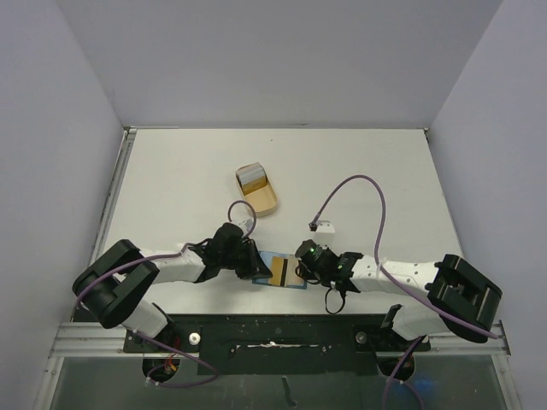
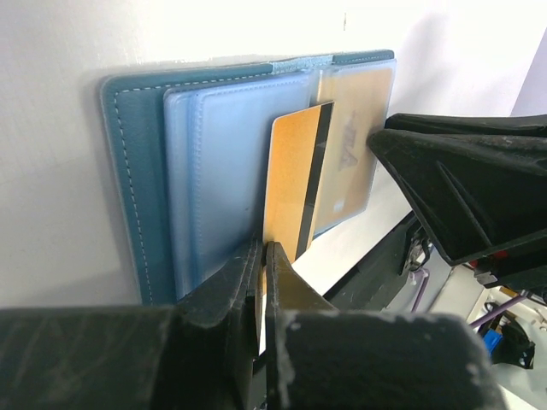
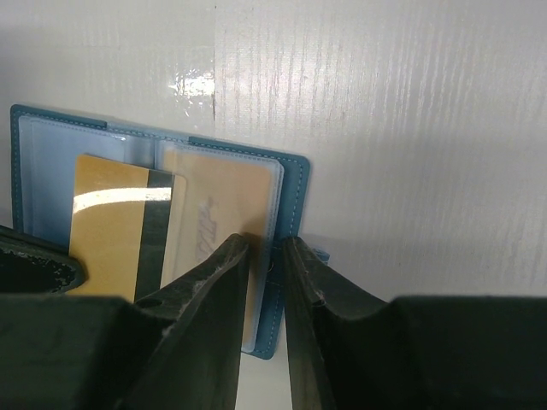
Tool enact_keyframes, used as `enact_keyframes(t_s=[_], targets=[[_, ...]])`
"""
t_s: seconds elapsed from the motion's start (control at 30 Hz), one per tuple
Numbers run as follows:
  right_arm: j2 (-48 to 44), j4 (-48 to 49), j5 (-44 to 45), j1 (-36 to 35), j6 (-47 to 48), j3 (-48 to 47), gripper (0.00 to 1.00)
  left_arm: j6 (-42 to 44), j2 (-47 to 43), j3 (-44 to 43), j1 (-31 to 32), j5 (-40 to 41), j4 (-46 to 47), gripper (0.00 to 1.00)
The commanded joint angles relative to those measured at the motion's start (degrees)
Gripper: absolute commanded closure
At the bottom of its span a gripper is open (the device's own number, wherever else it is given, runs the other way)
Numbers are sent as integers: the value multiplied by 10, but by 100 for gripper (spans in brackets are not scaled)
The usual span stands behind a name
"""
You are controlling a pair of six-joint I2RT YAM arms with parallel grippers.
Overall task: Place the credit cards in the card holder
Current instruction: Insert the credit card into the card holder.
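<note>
The teal card holder (image 2: 137, 171) lies open on the white table, its pale blue pockets facing up. My left gripper (image 2: 263, 253) is shut on the near end of an orange credit card with a black stripe (image 2: 295, 192), whose far end rests over the holder's middle pockets. Another orange card (image 3: 218, 205) sits inside a clear pocket on the right-hand side. My right gripper (image 3: 265, 246) is clamped on the holder's right edge (image 3: 293, 201). From above, both grippers (image 1: 259, 266) (image 1: 299, 272) meet over the holder (image 1: 295, 284). More credit cards (image 1: 252, 177) are stacked in the tan tray.
The tan oblong tray (image 1: 263, 201) lies behind the holder towards mid-table. A small white connector (image 1: 322, 227) on a purple cable is mounted on my right arm. Grey walls close in the table on the left, back and right.
</note>
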State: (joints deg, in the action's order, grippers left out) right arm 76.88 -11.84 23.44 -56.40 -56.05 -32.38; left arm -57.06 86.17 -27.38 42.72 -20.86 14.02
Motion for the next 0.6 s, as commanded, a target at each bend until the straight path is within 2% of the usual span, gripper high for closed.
enact_keyframes(t_s=[0.0, 0.17, 0.57], targets=[[-11, -11, 6, -8, -9, 14, 76, -9, -20, -7, 5, 34, -7, 100], [-12, -12, 6, -8, -10, 13, 76, -20, -42, 5, 8, 47, -8, 100], [-11, -8, 2, -9, -14, 13, 76, -26, 2, -5, 16, 38, 38, 100]])
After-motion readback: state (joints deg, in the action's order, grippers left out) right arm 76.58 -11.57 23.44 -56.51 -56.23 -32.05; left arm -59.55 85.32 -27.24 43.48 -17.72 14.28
